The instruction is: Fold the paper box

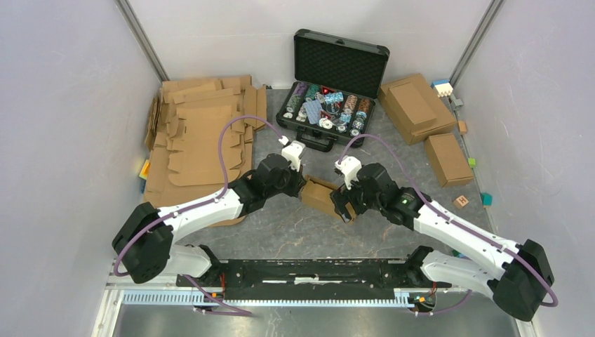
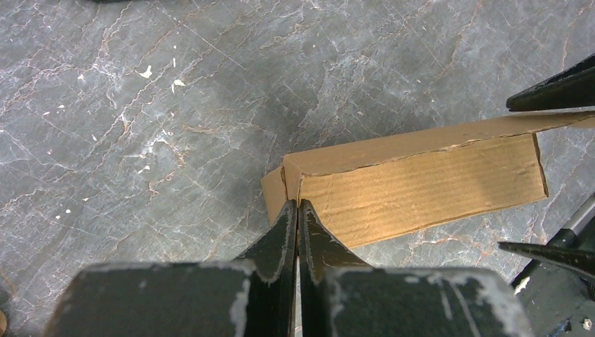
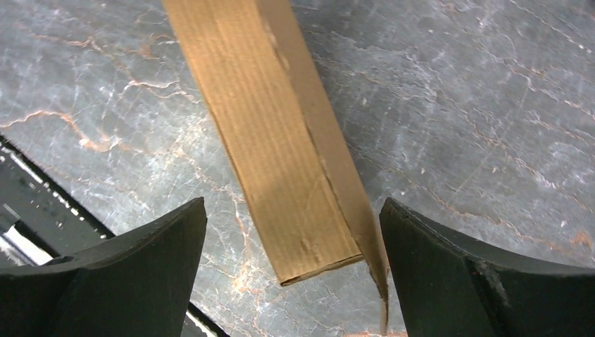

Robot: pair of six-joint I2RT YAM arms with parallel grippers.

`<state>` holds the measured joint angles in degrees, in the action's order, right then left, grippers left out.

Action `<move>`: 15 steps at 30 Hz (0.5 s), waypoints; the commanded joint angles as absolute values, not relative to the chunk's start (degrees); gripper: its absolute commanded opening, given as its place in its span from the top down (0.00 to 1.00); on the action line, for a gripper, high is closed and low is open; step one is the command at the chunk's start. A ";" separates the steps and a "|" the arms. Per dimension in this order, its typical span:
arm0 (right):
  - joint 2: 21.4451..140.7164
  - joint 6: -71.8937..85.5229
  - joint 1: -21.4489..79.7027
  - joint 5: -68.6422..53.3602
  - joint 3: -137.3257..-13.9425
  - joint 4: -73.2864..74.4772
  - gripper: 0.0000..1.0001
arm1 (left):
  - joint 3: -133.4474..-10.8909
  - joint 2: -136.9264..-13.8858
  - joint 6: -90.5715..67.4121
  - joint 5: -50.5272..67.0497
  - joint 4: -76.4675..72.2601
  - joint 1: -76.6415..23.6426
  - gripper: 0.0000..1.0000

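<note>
The paper box (image 1: 319, 195) is a small brown cardboard box, partly folded, held between the two arms at the table's middle. My left gripper (image 1: 303, 188) is shut, its tips (image 2: 297, 205) pinching the box's left corner wall (image 2: 421, 186). My right gripper (image 1: 342, 207) is open; in the right wrist view the gripper (image 3: 292, 203) straddles the box's other end (image 3: 281, 161) without touching it, a loose flap hanging close to the right finger (image 3: 449, 267). The box's end seems to hang slightly above the table.
An open black case (image 1: 337, 77) with poker chips stands at the back. A pile of flat cardboard blanks (image 1: 203, 133) lies at the back left. Two folded brown boxes (image 1: 415, 105) (image 1: 448, 158) and small coloured blocks (image 1: 486, 199) sit at the right.
</note>
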<state>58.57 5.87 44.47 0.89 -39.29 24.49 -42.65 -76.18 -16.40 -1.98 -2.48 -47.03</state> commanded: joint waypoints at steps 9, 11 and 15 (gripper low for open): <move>69.64 -3.22 45.11 -5.90 -48.64 20.83 0.02 | -41.57 -75.79 -14.89 -2.36 -0.62 -48.16 0.97; 72.11 -3.58 45.75 -6.18 -49.27 20.39 0.02 | -41.49 -75.70 -14.84 -2.35 -0.70 -48.16 0.97; 75.06 -4.16 46.88 -3.78 -49.84 21.15 0.02 | -41.45 -75.66 -14.77 -2.32 -0.79 -48.24 0.97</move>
<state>73.25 -2.00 45.76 -4.75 -47.27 21.67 -42.54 -76.18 -16.38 -2.09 -2.48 -47.72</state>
